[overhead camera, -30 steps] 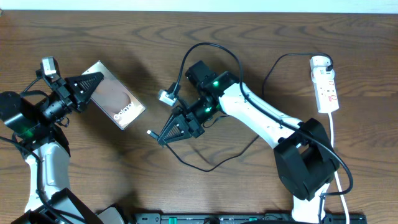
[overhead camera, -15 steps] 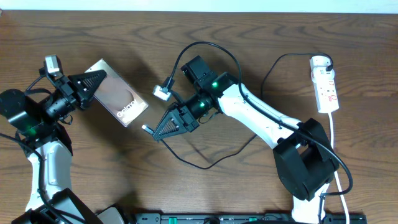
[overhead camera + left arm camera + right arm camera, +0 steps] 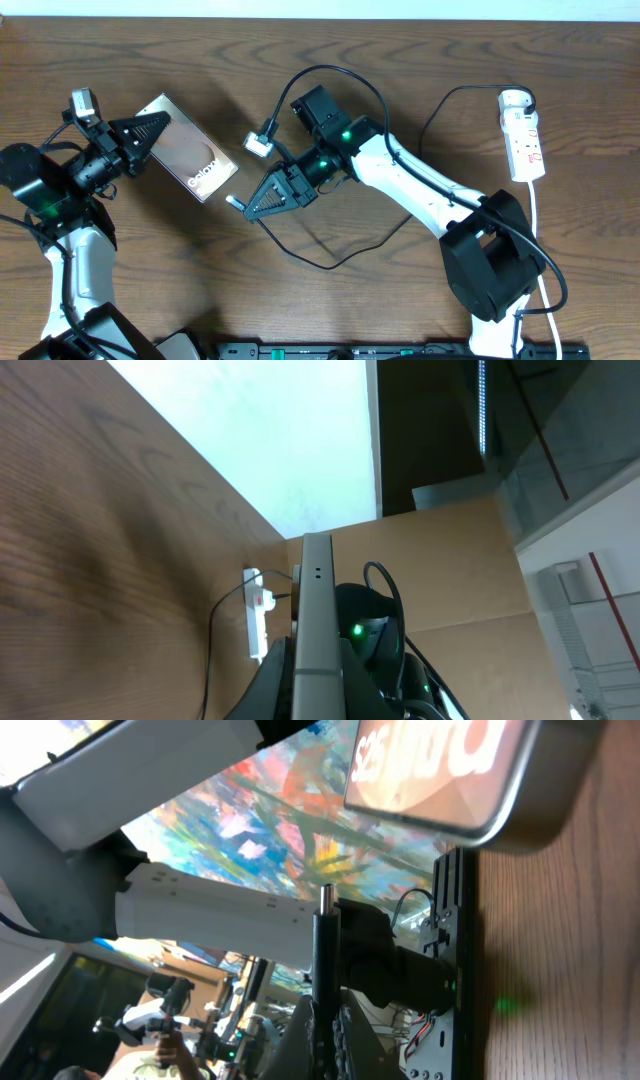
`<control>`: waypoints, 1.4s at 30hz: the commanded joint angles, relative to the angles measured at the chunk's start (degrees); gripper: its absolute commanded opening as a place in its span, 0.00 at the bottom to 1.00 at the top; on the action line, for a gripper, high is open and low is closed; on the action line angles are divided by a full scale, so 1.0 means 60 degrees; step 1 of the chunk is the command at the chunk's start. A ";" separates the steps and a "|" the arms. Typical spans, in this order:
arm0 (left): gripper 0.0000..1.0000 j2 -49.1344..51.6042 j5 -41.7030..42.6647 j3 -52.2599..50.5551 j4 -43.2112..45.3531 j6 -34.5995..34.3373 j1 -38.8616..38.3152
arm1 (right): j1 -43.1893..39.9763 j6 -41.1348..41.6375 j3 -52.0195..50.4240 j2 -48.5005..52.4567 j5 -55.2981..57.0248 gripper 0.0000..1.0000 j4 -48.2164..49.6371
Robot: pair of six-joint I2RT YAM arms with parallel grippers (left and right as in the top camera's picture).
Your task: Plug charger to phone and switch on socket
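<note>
At 10 o'clock on the table (image 3: 400, 40), the left gripper (image 3: 148, 135) is clamped on one end of the phone (image 3: 190, 160). The phone's free end points toward 4 o'clock, probably so the charging port faces the other arm. From the left wrist view, the phone (image 3: 315, 620) shows edge-on between the jaws, so it seems to be held steady as a fixed target rather than lying loose.

Near the table's centre, the right gripper (image 3: 255, 205) is pinched tight on the charger (image 3: 335, 265) just behind its plug tip (image 3: 234, 200). The tip juts toward 9 o'clock, just beside the phone's lower corner but apart from it. The right wrist view shows the tip (image 3: 325, 915) upright below the phone's rounded edge (image 3: 460, 770), not yet entered. Gripping close to the tip likely keeps the limp cable from bending during insertion. The rest of the cable trails loose toward 5 o'clock.

Far off at 2 o'clock lies the socket (image 3: 525, 135), with neither of the 2 arms near it, so switching it on is not yet done.
</note>
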 commanded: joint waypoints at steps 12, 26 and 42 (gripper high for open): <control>0.07 -0.0091 -0.0412 0.0087 0.0084 -0.0499 -0.0022 | -0.0357 0.1330 -0.0018 -0.0069 0.0047 0.01 0.0153; 0.07 -0.0091 -0.0787 0.0087 0.0087 -0.0477 -0.0412 | -0.0361 0.2116 -0.0018 -0.0055 -0.0026 0.01 0.0922; 0.07 -0.0091 -0.0736 0.0087 0.0087 -0.0477 -0.0412 | -0.0361 0.2113 -0.0018 -0.0055 -0.0015 0.01 0.1013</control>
